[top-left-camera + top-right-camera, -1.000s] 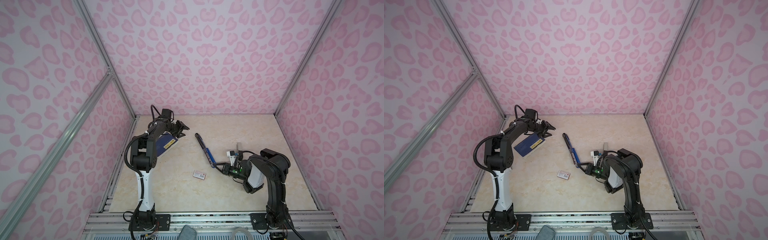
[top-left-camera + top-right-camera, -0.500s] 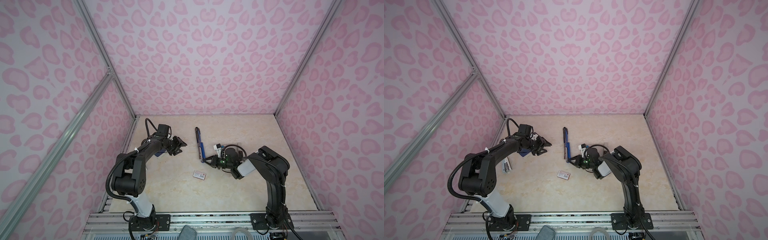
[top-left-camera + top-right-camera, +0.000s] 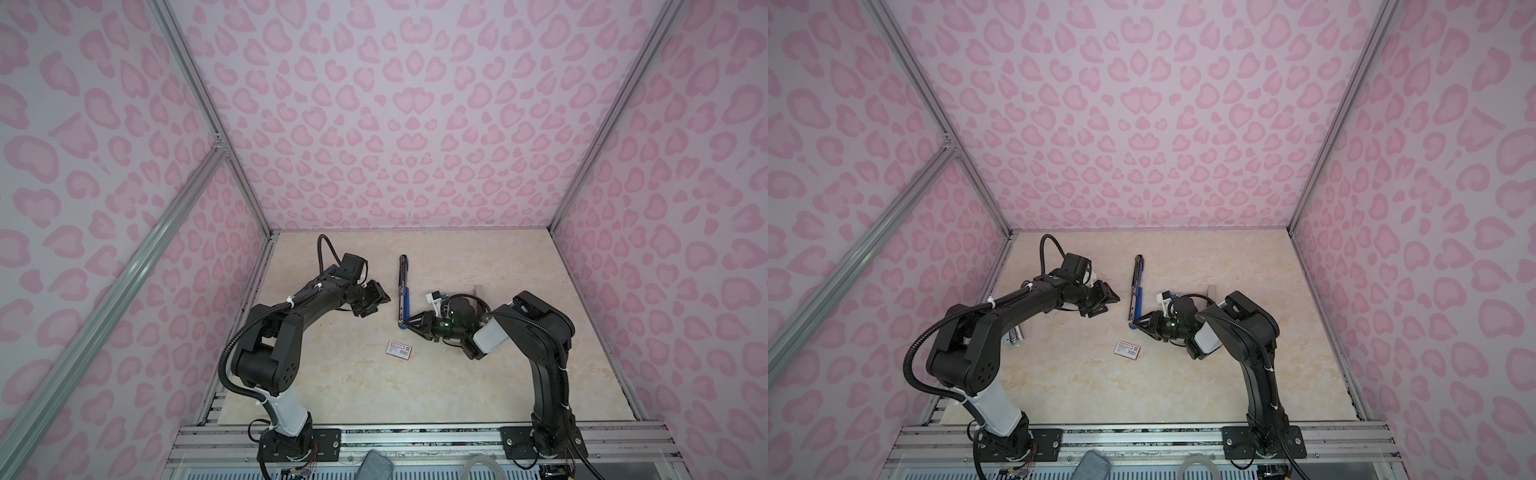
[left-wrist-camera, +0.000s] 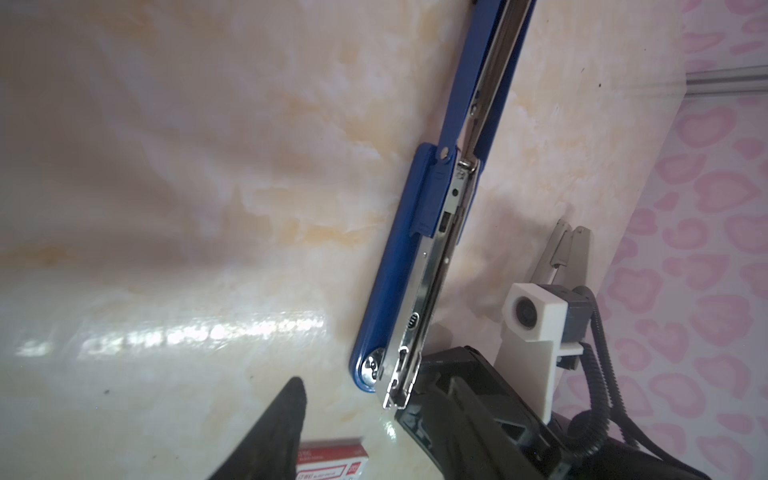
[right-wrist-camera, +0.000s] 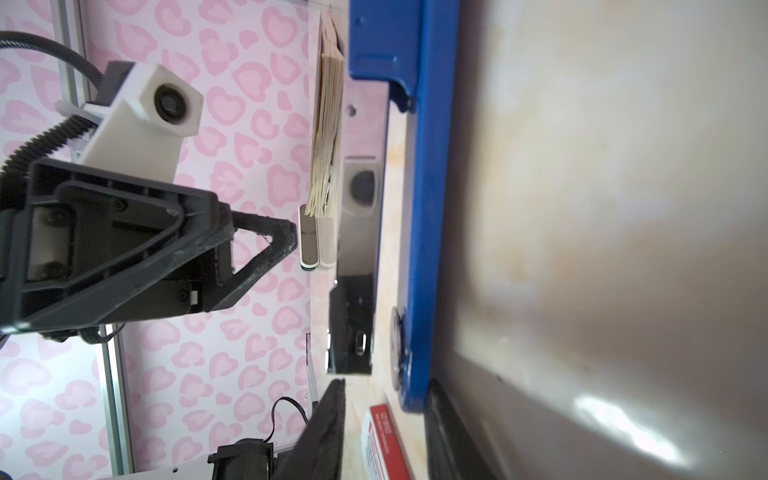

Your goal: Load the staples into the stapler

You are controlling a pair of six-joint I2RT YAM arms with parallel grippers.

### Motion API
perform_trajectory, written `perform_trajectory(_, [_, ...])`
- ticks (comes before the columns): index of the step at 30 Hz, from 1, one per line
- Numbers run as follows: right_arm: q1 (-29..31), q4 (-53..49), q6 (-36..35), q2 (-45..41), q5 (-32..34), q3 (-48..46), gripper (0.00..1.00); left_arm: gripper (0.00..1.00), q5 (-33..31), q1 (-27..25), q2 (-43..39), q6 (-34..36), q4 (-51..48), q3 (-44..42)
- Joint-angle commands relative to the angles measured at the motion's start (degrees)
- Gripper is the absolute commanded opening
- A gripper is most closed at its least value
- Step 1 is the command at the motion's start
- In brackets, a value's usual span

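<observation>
The blue stapler [image 3: 403, 291] lies open and flat in the middle of the table [image 3: 478, 374]. Its length goes from near to far, and the silver metal channel [image 4: 428, 282] shows along it. The staples' white sleeve [image 3: 399, 348] with the red label lies flat on the table. It is a little nearer than the stapler's near end, slightly to the left, and apart from it. In a top view a small white and grey thing [image 3: 1016, 336] shows at the left edge of the table, beside the left arm. It is too small to tell what it holds.

The right gripper [image 3: 408, 326] is low at the stapler's near end. Its jaws stand apart. In the right wrist view the stapler's blue end sits between them, just beside one finger [image 5: 446, 440], with a clear gap to the other, so nothing is squeezed. The left gripper [image 3: 377, 308] hovers left of the stapler, near its middle and not touching it. Its jaws are spread and there is nothing in them.
</observation>
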Motion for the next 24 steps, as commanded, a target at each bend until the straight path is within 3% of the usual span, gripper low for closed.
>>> perform_trajectory(1, [-1.2,-9.5,-3.3,-1.2,2.0,-2.1,0.36,0.58,-3.4,-1.9,2.5,1.5,-1.5,2.5])
perform_trajectory(7, [-2.1,-12.4,-5.9,-4.8,2.6,-4.4,0.42,0.58,-8.4,-6.7,5.5,3.7,-5.0,7.8])
perform_trajectory(8, [-2.1,-13.7,-6.8,-5.8,2.9,-4.5,0.46,0.58,-9.2,-7.4,6.1,4.0,-5.8,8.6])
perform_trajectory(9, [-2.1,-15.0,-7.6,-6.6,3.3,-4.5,0.60,0.59,-9.6,-8.0,6.6,4.4,-6.0,9.2])
perform_trajectory(10, [-2.1,-17.1,-8.9,-7.5,3.8,-4.3,0.65,0.59,-9.8,-8.6,7.2,4.7,-6.2,9.2])
perform_trajectory(20, [-1.9,-23.2,-13.0,-10.8,5.0,-3.8,0.59,0.59,-14.4,-12.2,15.6,3.9,-12.4,19.2])
perform_trajectory(24, [-1.5,-25.0,-14.4,-11.6,5.4,-3.8,0.58,0.53,-17.7,-13.1,19.5,4.6,-17.3,24.0])
